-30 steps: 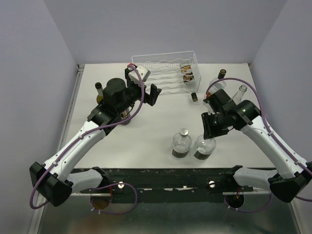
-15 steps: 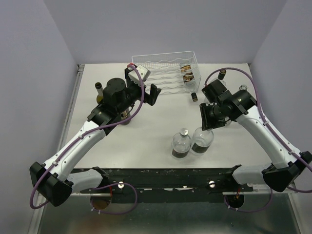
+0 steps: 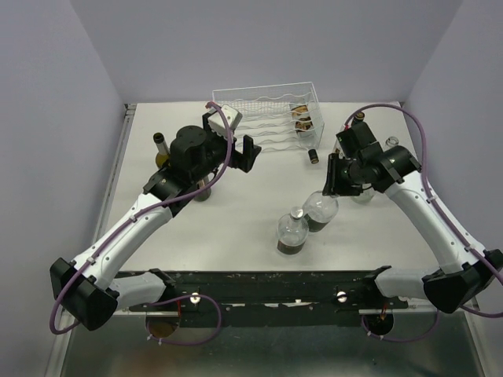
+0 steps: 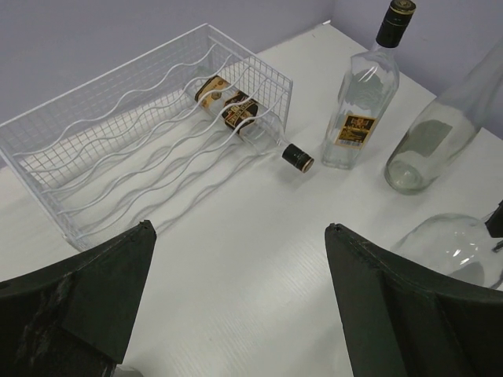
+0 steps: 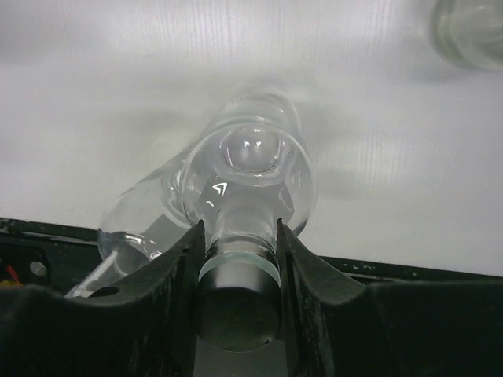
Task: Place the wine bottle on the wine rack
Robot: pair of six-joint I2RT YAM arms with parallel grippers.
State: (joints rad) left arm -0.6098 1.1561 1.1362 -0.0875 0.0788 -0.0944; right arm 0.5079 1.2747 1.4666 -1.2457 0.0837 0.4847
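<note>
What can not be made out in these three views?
Top view: the dark bottle with a black cap is mostly hidden behind the left arm.
Left wrist view: the tall clear glass bottle is cut off by the right edge.
Right wrist view: the right gripper covers the neck of the round clear glass bottle; whether it touches the table is unclear.

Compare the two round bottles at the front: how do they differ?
The held bottle leans, its neck clamped in the right gripper; the free bottle stands upright, ungripped. The held bottle is farther back on the table than the free bottle. Both are round clear glass with silver caps.
</note>
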